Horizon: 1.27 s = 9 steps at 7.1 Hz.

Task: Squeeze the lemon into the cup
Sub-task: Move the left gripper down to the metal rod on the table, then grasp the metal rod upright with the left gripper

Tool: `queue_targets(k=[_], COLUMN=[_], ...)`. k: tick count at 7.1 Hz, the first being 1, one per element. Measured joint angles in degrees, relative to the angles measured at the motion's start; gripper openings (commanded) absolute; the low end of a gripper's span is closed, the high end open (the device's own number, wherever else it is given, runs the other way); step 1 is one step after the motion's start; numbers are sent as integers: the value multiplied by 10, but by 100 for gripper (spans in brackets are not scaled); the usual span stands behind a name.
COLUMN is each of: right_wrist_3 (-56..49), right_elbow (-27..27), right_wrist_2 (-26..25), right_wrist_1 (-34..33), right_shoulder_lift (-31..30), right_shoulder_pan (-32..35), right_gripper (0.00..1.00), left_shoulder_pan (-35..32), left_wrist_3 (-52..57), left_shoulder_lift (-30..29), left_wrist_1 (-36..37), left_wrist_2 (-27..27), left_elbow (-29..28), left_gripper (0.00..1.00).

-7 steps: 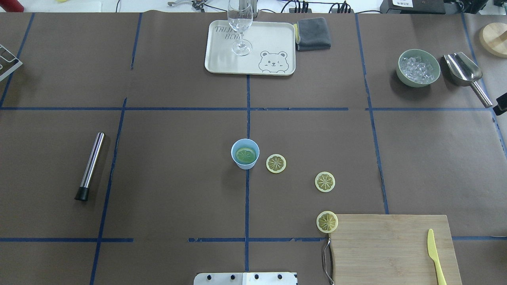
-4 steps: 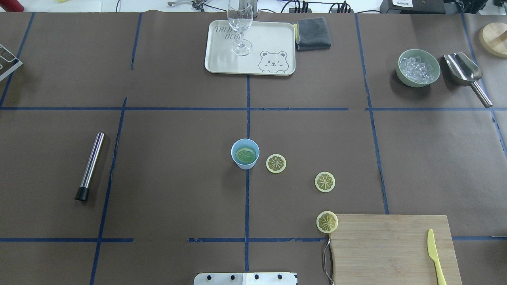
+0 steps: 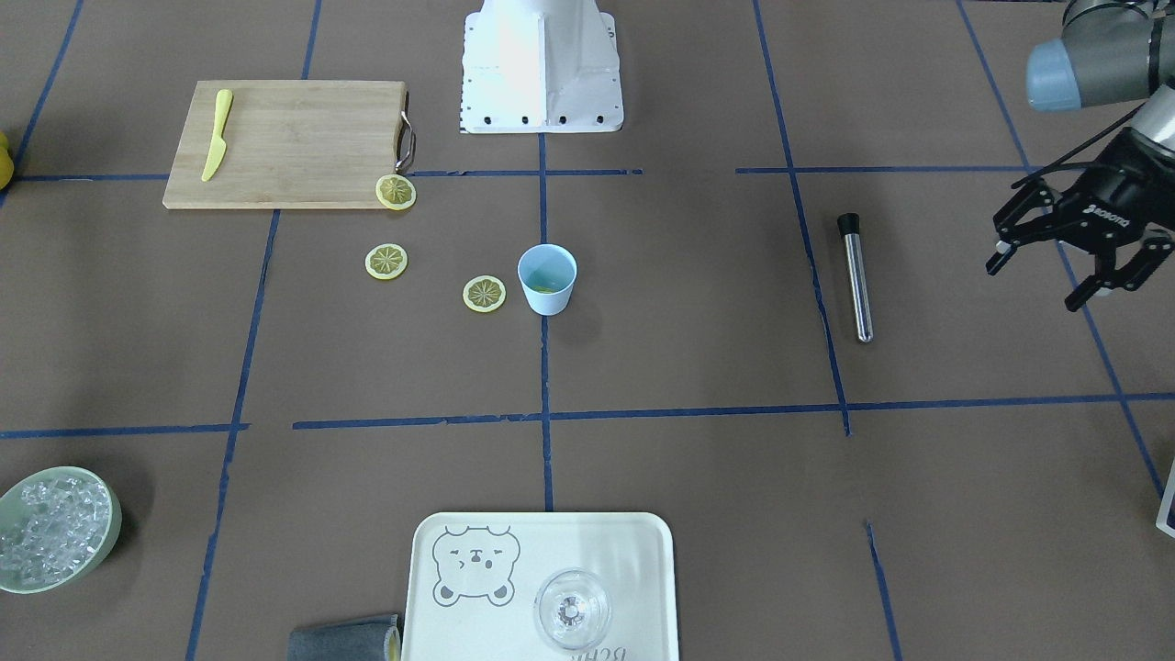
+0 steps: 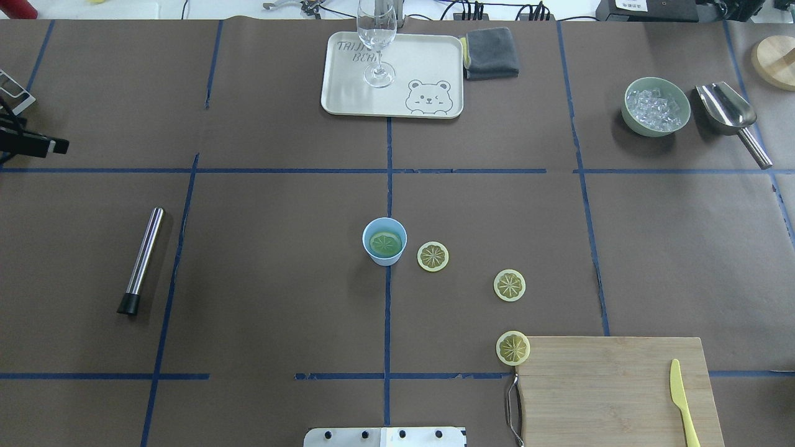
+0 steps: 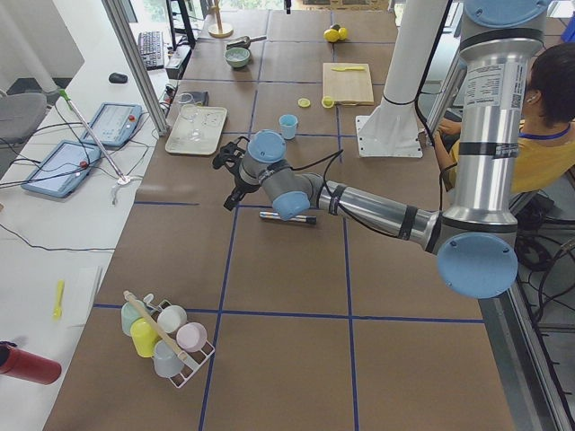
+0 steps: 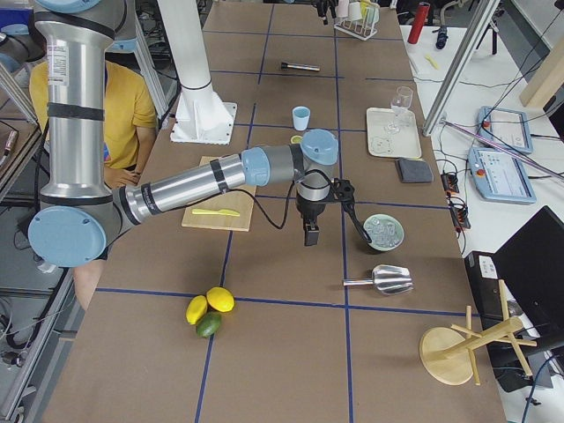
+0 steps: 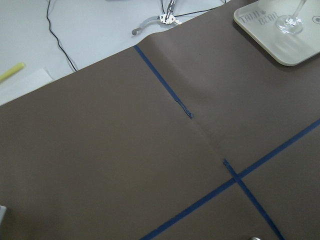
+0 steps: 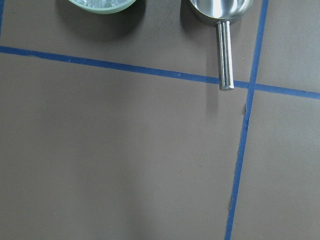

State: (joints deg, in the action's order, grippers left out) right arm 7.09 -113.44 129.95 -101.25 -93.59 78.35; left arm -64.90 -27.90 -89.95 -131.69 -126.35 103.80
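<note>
The pale blue cup [image 4: 384, 241] stands upright mid-table with a lemon slice [image 4: 385, 243] lying inside; it also shows in the front view [image 3: 547, 278]. Three lemon slices lie flat to its right: one [image 4: 433, 256] close by, one [image 4: 509, 285] farther off, one [image 4: 513, 347] at the cutting board's corner. My left gripper [image 3: 1033, 286] is open and empty, high over the table's left end beyond the muddler, and only its tip [image 4: 37, 144] shows overhead. My right gripper [image 6: 333, 227] hangs near the ice bowl; it is open.
A steel muddler [image 4: 141, 261] lies at the left. A tray [image 4: 435, 56] with a wine glass [image 4: 376, 43] and a grey cloth [image 4: 490, 53] are at the back. An ice bowl [image 4: 656, 105] and scoop [image 4: 726, 112] are back right. A cutting board [image 4: 608, 391] holds a yellow knife [image 4: 683, 400].
My left gripper has come into the overhead view at the left edge. The dark part of my right gripper at the right edge has left that view. Cup and slices have not moved.
</note>
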Motion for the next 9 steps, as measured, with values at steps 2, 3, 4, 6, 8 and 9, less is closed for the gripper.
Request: queue_targets(k=[2, 3, 4, 6, 8, 9], right_wrist_3=[-5, -7, -11, -16, -17, -17], right_elbow=[0, 0, 0, 0, 1, 1], right_wrist_2=[-1, 0, 0, 1, 2, 2], right_wrist_1=[0, 0, 0, -1, -1, -1], right_shoulder_lift=[-5, -8, -11, -14, -14, -14], right_shoulder_pan=[5, 6, 6, 8, 9, 10], right_gripper=[100, 100, 100, 100, 100, 100], left_shoulder_pan=[75, 120, 155, 192, 215, 221], left_wrist_3=[-75, -141, -190, -232, -243, -244], left_shoulder_lift=[18, 14, 2, -24, -36, -37], left_wrist_1=[3, 5, 5, 5, 5, 5], left_wrist_2=[75, 116, 149, 184, 198, 201], left_elbow=[-2, -17, -38, -75, -87, -89], left_gripper=[99, 93, 90, 89, 78, 74])
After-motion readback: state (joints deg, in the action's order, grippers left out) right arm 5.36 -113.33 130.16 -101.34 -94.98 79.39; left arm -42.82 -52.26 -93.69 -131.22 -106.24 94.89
